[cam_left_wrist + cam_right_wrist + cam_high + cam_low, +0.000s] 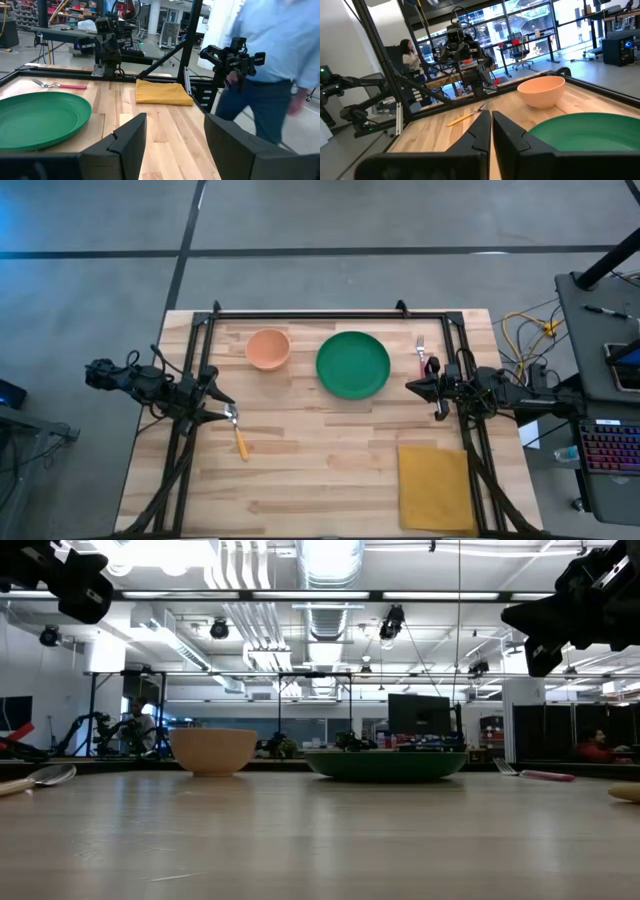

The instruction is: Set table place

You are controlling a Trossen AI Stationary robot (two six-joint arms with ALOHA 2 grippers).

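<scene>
A green plate (352, 364) rests on the table (320, 470) at the far middle. A peach bowl (267, 348) stands to its left and a red-handled fork (421, 355) lies to its right. An orange-handled spoon (238, 436) lies at the left. A mustard napkin (435, 485) lies flat at the near right. My left gripper (226, 406) hovers open just beside the spoon's bowl end, and its wrist view (175, 125) shows nothing between the fingers. My right gripper (410, 387) is shut and empty (491, 117), right of the plate. The low view shows both grippers raised above the table.
A black metal frame (330, 314) runs along the table's far edge and down both sides. A person (270, 50) walks past beyond the table's near right side. Bare wood lies between the spoon and the napkin.
</scene>
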